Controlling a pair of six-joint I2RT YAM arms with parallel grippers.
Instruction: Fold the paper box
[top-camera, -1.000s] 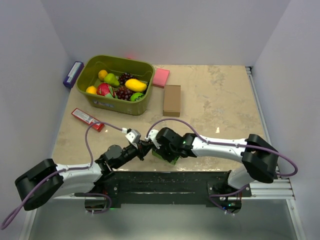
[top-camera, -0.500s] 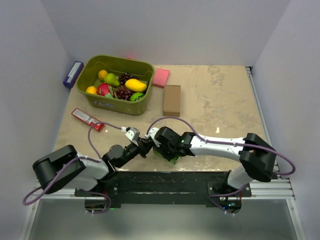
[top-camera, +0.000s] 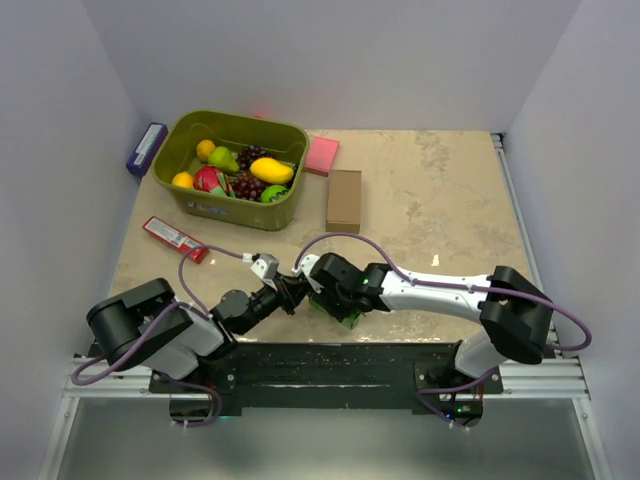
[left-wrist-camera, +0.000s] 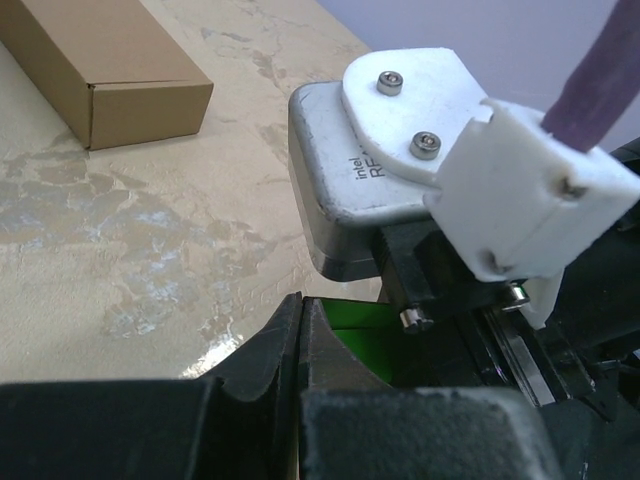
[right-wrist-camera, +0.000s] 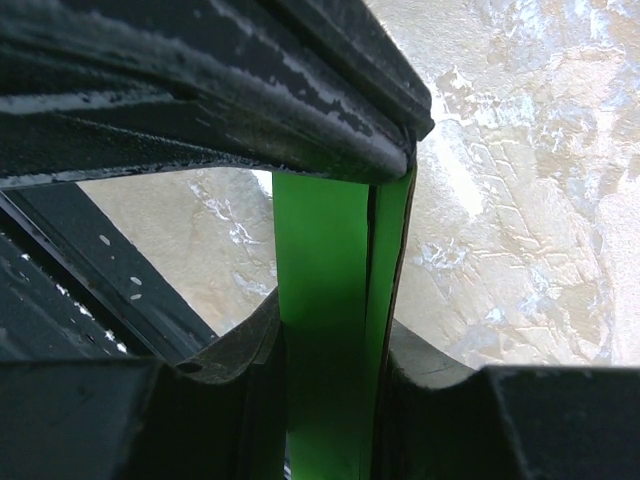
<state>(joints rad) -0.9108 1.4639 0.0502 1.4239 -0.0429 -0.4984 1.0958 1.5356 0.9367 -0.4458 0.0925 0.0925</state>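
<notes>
Paper box (right-wrist-camera: 320, 250) sits mid near edge of desk (top-camera: 430, 200), pinched in right gripper (right-wrist-camera: 330, 395) jaws. Left gripper (left-wrist-camera: 301, 345) jaws are clenched, the edge of the green card pinched between the tips. Risk: a left push buckles the thin card or twists it out; the crowded arms may collide.

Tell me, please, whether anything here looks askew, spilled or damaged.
Only the blue box at the far left: it seems to hang past the table edge, against the wall. Nothing looks spilled or damaged.
</notes>
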